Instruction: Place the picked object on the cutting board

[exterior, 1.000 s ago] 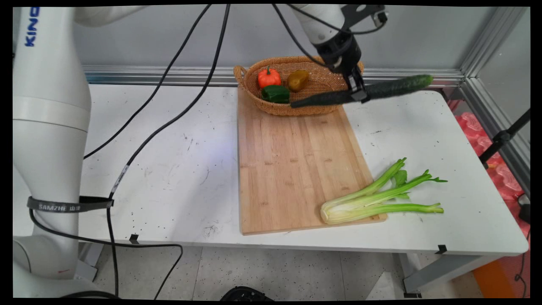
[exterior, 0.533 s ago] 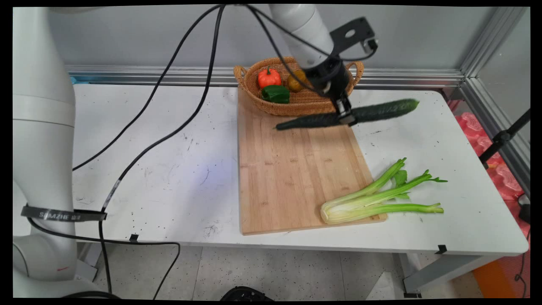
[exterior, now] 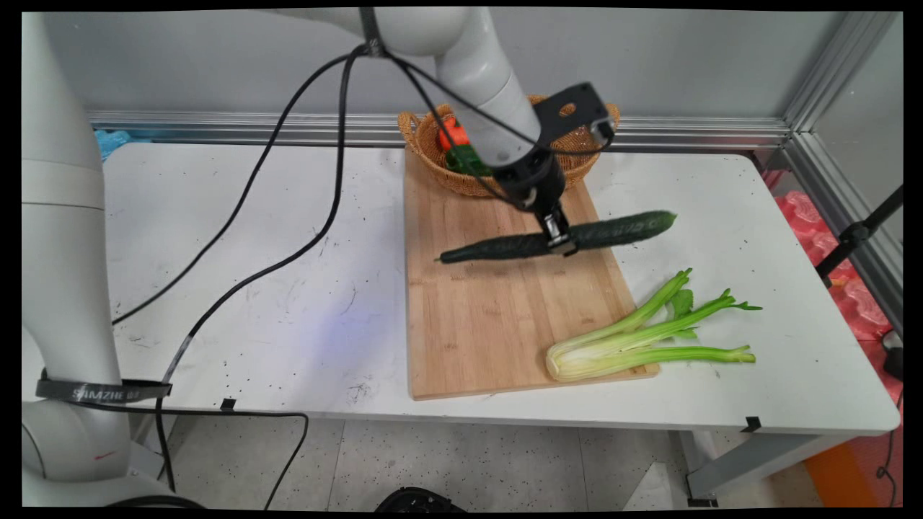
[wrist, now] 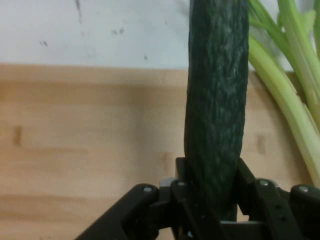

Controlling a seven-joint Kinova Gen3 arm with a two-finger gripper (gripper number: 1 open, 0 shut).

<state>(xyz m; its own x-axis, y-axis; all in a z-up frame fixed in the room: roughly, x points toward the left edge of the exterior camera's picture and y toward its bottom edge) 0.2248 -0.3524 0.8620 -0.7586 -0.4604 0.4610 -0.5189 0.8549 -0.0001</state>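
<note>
A long dark green cucumber [exterior: 620, 229] hangs level in the air over the far part of the wooden cutting board [exterior: 497, 317]. My gripper [exterior: 559, 241] is shut on its middle. The hand view looks down the cucumber [wrist: 217, 110], clamped between the black fingers [wrist: 245, 180] of the gripper [wrist: 215, 187], with the board [wrist: 90, 150] below. A bunch of celery [exterior: 642, 335] lies at the board's near right corner, partly on the table; its celery stalks [wrist: 287, 90] show at the right of the hand view.
A wicker basket [exterior: 577, 155] stands at the board's far end, with an orange pepper [exterior: 452, 130] and a green pepper [exterior: 461, 155] partly hidden behind the arm. Black cables [exterior: 288, 194] hang over the table's left half. The white table [exterior: 252, 288] ends at a wall rail behind.
The gripper has carried the cucumber down and nearer, leftward from beside the basket to above the cutting board. The arm now covers part of the basket.
</note>
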